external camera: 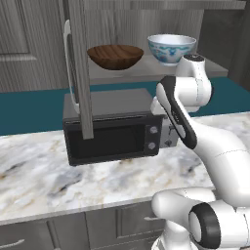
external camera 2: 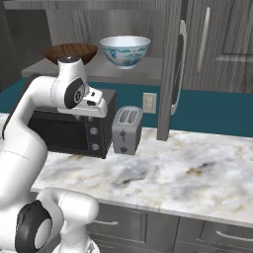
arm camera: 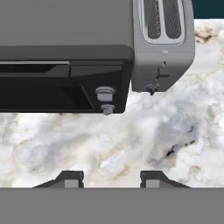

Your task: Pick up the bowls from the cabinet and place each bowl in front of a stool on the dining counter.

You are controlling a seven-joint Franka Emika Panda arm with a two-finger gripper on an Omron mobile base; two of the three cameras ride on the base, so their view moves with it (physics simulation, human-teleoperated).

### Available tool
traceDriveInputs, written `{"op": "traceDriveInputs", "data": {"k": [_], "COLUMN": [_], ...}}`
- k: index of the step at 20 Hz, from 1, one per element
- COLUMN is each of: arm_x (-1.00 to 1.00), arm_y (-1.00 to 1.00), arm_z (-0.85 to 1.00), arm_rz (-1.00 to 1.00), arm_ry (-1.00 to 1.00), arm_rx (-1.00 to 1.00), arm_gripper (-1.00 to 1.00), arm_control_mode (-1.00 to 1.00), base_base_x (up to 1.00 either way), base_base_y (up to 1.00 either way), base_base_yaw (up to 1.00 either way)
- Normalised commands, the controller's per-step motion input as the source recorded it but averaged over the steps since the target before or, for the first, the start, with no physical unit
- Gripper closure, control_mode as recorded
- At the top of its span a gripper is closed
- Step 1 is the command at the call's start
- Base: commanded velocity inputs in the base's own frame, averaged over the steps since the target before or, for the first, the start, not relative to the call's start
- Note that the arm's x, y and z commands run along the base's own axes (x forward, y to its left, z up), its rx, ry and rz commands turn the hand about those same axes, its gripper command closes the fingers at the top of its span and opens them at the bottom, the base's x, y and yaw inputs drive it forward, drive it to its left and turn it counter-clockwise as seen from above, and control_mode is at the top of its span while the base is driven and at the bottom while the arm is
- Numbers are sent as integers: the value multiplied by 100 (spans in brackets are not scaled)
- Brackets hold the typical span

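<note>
Wooden brown bowl [external camera: 115, 56] and white-blue bowl [external camera: 171, 48] sit on the open cabinet's shelf [external camera: 146, 72], untouched. Claw [arm camera: 111, 179], jaws apart and empty, points down at the marble bench [arm camera: 109, 144] before microwave [arm camera: 65, 57] and toaster [arm camera: 162, 43]. First pickup pending: raise and reach to the shelf.

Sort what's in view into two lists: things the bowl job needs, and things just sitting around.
Needed for the job:
- wooden bowl
- white and blue bowl
- cabinet shelf
- open cabinet door

Just sitting around:
- microwave
- toaster
- marble worktop
- wall outlet
</note>
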Motion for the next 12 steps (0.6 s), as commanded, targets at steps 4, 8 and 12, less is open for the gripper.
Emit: {"op": "traceDriveInputs", "data": {"k": [4,8,12], "arm_x": [-20,-48,-72], "arm_y": [0,0,-5], "arm_z": [6,25,28], "arm_rz": [-1,-4,-7], "arm_ry": [-2,-1,-11], "arm_rx": [0,0,3], "arm_gripper": [-100,-100,-100], "arm_control_mode": [-100,-100,-100], "base_base_x": [0,0,0], "base_base_y": [0,0,0], "base_base_yaw": [0,0,0]}}
